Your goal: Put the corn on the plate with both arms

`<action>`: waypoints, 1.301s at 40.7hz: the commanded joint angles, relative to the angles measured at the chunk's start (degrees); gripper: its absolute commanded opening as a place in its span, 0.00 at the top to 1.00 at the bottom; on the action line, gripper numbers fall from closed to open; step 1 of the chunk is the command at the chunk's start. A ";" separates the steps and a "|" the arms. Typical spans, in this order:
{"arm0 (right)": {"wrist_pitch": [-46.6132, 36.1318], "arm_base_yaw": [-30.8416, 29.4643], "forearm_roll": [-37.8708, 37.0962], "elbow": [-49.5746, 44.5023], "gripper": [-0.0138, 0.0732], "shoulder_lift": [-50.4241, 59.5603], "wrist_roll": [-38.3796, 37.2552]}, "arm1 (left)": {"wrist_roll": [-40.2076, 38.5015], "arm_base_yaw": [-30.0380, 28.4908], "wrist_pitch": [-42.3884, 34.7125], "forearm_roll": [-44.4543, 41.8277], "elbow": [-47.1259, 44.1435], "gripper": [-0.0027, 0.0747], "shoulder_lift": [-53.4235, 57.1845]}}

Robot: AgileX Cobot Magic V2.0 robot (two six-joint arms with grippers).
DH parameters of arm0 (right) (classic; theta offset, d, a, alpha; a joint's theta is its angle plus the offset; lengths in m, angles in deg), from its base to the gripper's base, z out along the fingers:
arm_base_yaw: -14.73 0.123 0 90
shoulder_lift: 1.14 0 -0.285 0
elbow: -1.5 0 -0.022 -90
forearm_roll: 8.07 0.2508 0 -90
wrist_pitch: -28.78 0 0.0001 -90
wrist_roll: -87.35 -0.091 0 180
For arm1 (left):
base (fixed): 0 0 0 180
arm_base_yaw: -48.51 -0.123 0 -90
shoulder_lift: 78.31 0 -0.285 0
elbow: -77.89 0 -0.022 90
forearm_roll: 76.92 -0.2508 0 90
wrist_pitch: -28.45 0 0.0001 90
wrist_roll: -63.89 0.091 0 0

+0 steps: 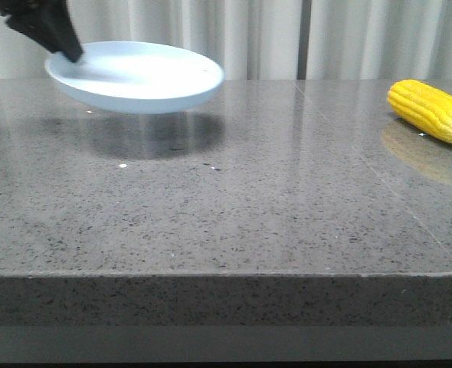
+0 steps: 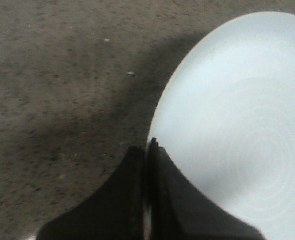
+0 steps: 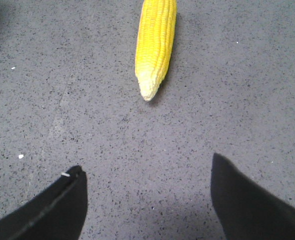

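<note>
My left gripper (image 1: 69, 50) is shut on the rim of the pale white plate (image 1: 138, 75) and holds it tilted above the table at the far left, a shadow under it. The left wrist view shows the plate (image 2: 237, 130) with the black fingers (image 2: 148, 150) clamped on its edge. The yellow corn (image 1: 431, 110) lies on the table at the far right. In the right wrist view the corn (image 3: 155, 45) points its pale tip toward my right gripper (image 3: 146, 170), which is open, empty and apart from the cob.
The grey speckled stone table (image 1: 234, 207) has its front edge close to the camera. Pale curtains (image 1: 348, 38) hang behind the table.
</note>
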 commanded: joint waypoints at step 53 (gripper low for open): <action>-4.22 -0.32 -0.12 1.85 0.22 -0.43 -0.02 | -15.95 24.16 -3.19 -26.79 -13.14 0.40 29.49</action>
